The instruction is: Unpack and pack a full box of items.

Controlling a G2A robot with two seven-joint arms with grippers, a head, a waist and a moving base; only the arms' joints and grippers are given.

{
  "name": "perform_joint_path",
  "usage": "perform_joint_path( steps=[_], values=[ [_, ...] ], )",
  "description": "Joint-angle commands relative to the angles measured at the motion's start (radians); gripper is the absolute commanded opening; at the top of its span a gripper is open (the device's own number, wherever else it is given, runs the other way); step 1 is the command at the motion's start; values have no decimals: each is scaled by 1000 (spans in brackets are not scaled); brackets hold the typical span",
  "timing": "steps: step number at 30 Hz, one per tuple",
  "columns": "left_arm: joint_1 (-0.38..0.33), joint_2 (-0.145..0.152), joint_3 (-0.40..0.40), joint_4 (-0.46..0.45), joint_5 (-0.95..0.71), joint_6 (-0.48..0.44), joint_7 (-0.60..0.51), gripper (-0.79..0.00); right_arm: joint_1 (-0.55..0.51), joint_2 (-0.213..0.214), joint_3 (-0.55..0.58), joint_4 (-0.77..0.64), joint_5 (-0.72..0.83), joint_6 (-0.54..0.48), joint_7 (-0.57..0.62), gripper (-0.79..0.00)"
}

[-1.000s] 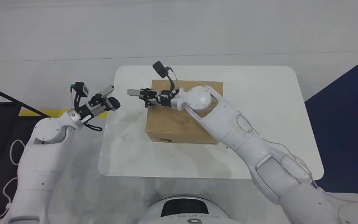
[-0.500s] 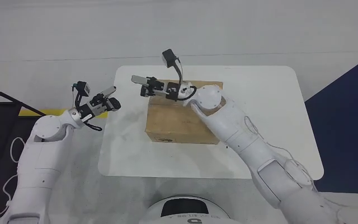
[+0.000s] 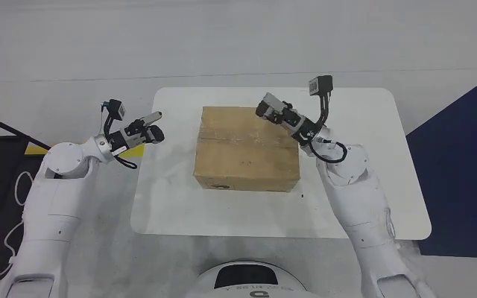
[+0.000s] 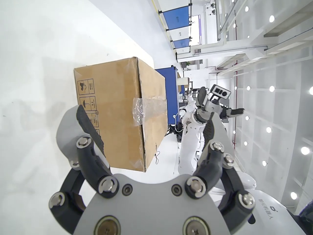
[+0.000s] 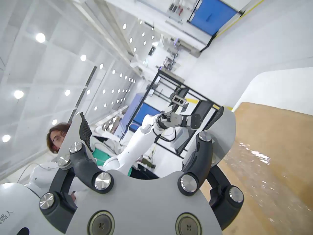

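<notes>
Plainly, the left claw point(image 3: 154, 125) stands wide open with nothing between its fingers. Its two dark ribbed pads point(image 4: 88, 125) are spread well apart in the left wrist view. It hangs in the air over the nine o'clock edge of the white surface point(image 3: 358, 156), pointing toward three o'clock at the brown cardboard box point(image 3: 246, 149) and well apart from it. The right claw point(image 3: 262, 106) is likewise spread wide and holds nothing. It hovers above the box's far edge, at about one o'clock from the box's middle, pointing toward ten o'clock and not touching the cardboard. Between the two claws the box rests flat on the surface with its top flaps shut and its long sides running from nine to three o'clock. It sits nearer the surface's nine o'clock side than its three o'clock side. A strip of clear tape point(image 4: 146, 108) runs along the top seam and folds down over the end wall that faces the left claw, where printed handling marks show. In the right wrist view the glossy tape glints along the box top just beyond the open fingers, and a rounded corner of the surface shows past the box.
</notes>
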Motion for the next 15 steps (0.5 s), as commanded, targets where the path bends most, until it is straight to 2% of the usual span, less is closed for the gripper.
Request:
perform_joint_path(
  steps=[1,5,15],
  values=[
    [0,0,0,-2,0,0,-2,0,-56,6,54,-11,7,-34,-37,0],
    [0,0,0,-2,0,0,-2,0,-161,15,127,-45,20,-83,-100,0],
    [0,0,0,-2,0,0,-2,-1,-161,15,127,-45,20,-83,-100,-1]
  ],
)
